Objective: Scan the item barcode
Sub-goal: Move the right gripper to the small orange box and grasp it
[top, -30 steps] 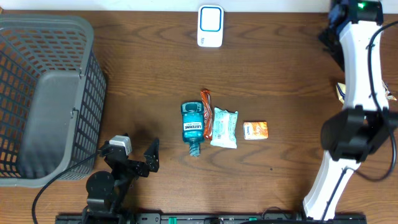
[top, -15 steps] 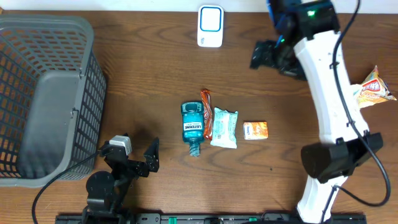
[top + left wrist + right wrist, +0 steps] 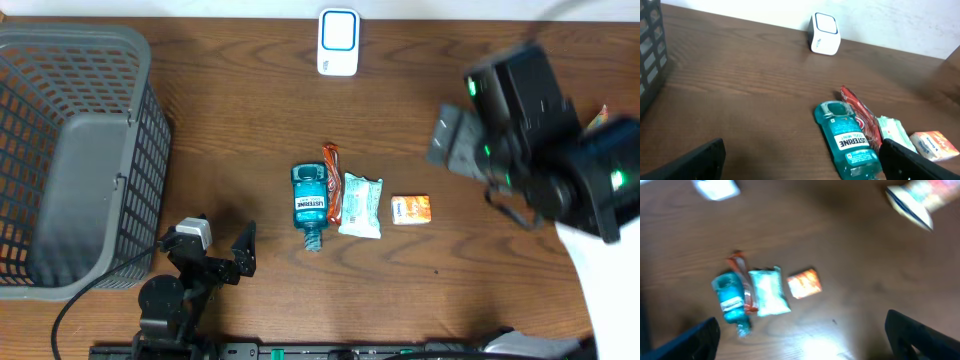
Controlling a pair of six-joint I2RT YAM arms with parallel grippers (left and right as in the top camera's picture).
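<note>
Brown wooden table (image 3: pixel 230 110) with dark grain lines, plain white wall (image 3: pixel 900 20) behind its far edge, bright spot of light (image 3: pixel 812 347) shining on the wood

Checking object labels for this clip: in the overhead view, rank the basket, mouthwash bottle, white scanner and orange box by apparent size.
1. The basket, by far the largest.
2. The mouthwash bottle and the white scanner look about alike, so I won't rank them.
3. The orange box, the smallest.
</note>
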